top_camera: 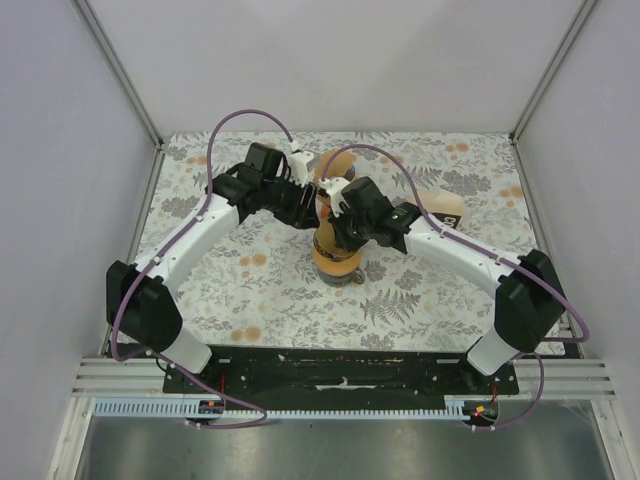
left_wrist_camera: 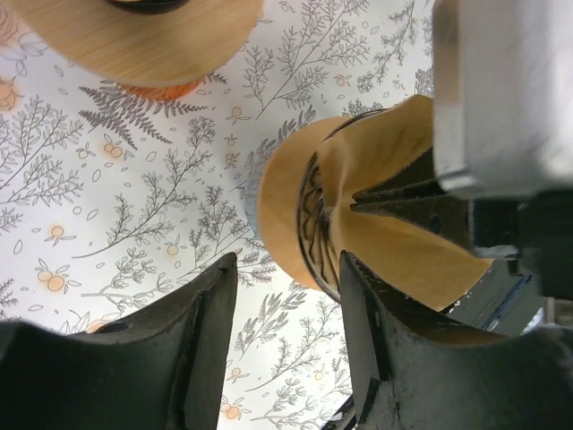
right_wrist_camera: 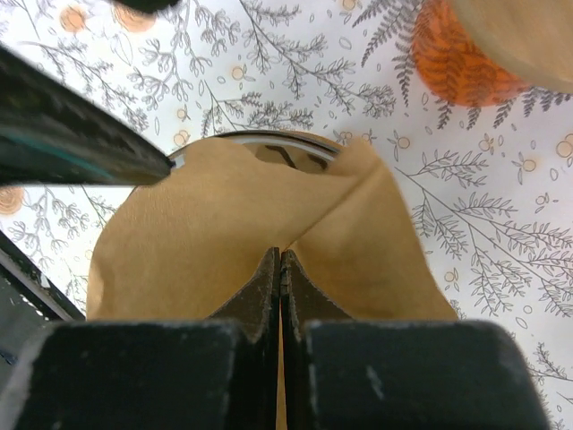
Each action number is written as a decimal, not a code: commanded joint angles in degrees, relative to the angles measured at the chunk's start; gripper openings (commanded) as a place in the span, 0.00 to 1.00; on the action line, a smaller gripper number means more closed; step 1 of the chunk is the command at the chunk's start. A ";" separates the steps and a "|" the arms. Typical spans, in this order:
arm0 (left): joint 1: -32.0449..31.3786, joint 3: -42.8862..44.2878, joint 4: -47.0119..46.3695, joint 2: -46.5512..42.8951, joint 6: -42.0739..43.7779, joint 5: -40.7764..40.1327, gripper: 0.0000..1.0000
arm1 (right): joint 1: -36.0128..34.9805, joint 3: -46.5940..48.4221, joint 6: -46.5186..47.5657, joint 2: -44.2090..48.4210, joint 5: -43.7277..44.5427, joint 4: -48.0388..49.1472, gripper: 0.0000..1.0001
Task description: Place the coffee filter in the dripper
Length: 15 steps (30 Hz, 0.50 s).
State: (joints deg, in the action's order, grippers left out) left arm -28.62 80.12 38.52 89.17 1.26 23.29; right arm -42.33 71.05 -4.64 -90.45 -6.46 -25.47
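Filter (right_wrist_camera: 224, 224) pinched by the right end effector (right_wrist_camera: 280, 255) over the dripper (left_wrist_camera: 282, 206), centre of the top view.
At bottom centre in the left wrist view, the left end effector (left_wrist_camera: 286, 269) stands with jaws apart, gripping nothing, near the dripper. At centre, the tan filter spreads across the dripper's ribbed mouth, with the far rim showing in the right wrist view. There the right end effector is closed tight on a fold of the filter. An orange vessel (right_wrist_camera: 466, 54) stands on the floral table (top_camera: 250, 290), upper right of that view.
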 commanded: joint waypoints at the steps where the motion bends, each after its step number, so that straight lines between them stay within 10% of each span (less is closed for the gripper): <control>1: 2.52 1.63 -0.29 -0.57 -5.30 5.01 0.57 | -1.62 5.24 1.83 -3.76 3.03 -5.89 0.00; 15: 2.52 -5.41 -4.07 -1.89 -10.48 10.37 0.62 | -4.34 12.36 1.13 -14.22 4.79 -13.11 0.00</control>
State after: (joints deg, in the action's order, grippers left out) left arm -25.34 75.88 37.34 88.82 -6.17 30.22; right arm -45.17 81.06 -4.56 -101.69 -2.09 -36.77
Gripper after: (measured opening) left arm 0.623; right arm 0.004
